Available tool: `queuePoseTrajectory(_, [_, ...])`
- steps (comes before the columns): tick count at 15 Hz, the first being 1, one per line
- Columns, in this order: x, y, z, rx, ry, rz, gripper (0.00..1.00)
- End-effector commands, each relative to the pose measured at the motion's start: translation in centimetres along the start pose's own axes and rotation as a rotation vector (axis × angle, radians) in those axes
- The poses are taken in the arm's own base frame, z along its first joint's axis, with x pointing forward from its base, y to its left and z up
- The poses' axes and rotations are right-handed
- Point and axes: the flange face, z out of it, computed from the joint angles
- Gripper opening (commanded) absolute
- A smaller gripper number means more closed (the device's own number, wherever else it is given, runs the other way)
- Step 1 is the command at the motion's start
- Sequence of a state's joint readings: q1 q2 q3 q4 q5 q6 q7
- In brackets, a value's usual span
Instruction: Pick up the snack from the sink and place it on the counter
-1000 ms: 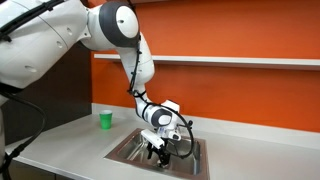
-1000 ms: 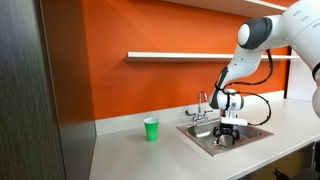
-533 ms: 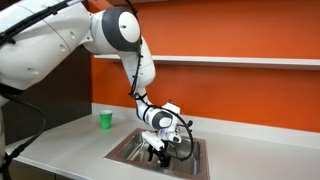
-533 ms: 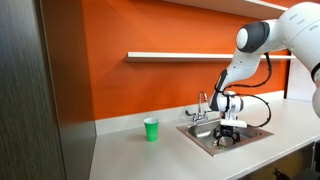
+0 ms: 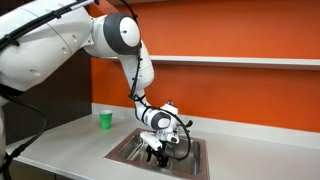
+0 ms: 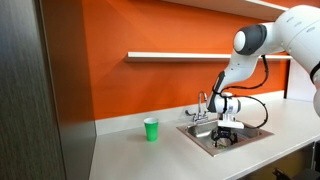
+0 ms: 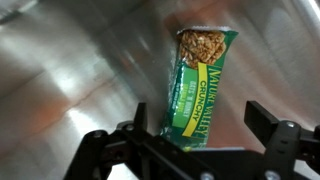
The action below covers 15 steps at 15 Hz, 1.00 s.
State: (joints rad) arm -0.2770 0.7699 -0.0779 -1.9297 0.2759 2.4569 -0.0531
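Note:
The snack (image 7: 198,82) is a green granola-bar packet lying flat on the steel floor of the sink (image 7: 70,70). In the wrist view my gripper (image 7: 200,122) is open, with one finger on each side of the packet's near end, not closed on it. In both exterior views the gripper (image 5: 156,152) (image 6: 226,138) is down inside the sink (image 5: 125,151) (image 6: 199,135), and the packet is hard to make out there. The light grey counter (image 5: 70,140) (image 6: 140,155) surrounds the basin.
A bright green cup (image 5: 105,120) (image 6: 151,130) stands on the counter beside the sink. The chrome faucet (image 6: 203,103) rises behind the basin. A white wall shelf (image 6: 170,56) runs along the orange wall above.
The gripper has sunk slightly lower into the sink; otherwise the arm has hardly moved.

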Motion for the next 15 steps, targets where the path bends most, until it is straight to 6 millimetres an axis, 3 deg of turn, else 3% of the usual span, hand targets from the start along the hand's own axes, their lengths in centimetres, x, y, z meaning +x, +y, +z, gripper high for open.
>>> queuePoseTrajectory(1, [0.44, -0.49, 0.01, -0.018, -0.025, 0.022, 1.00])
queuePoseTrajectory(12, [0.68, 0.04, 0.61, -0.020, -0.036, 0.037, 0.99])
queuePoseTrajectory(13, [0.73, 0.16, 0.62, -0.020, -0.038, 0.037, 0.75])
queuePoseTrajectory(14, [0.77, 0.25, 0.66, -0.020, -0.041, 0.036, 0.75])
queuePoseTrajectory(15, [0.81, 0.34, 0.68, -0.019, -0.045, 0.035, 0.68])
